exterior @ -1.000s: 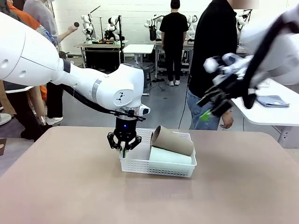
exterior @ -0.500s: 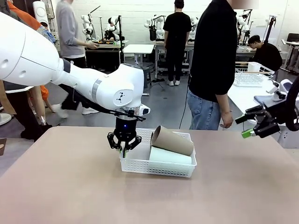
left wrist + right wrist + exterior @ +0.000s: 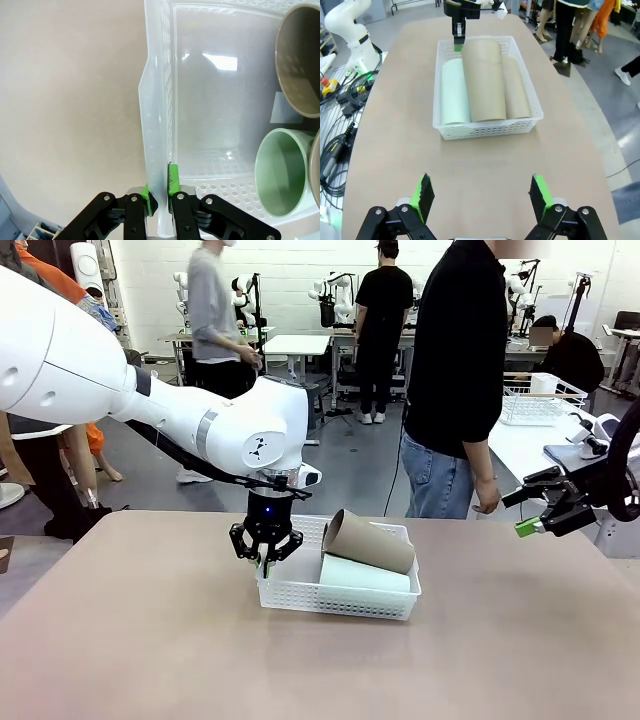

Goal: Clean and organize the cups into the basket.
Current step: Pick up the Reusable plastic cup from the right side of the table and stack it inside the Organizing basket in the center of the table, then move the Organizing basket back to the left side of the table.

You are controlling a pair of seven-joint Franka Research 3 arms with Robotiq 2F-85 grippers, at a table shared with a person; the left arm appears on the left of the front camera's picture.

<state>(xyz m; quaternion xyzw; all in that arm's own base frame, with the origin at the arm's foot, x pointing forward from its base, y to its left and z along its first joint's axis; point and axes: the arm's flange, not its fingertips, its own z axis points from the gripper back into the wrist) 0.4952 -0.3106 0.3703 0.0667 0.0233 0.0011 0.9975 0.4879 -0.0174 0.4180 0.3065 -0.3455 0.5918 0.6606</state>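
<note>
Left wrist view: cups cut off; fingers pinch basket wall.

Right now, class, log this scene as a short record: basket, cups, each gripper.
basket: white mesh, on the tan table
cups: two brown cups and one mint cup lying side by side inside
left gripper: shut on the basket wall
right gripper: open, holding nothing, apart from the basket
</note>
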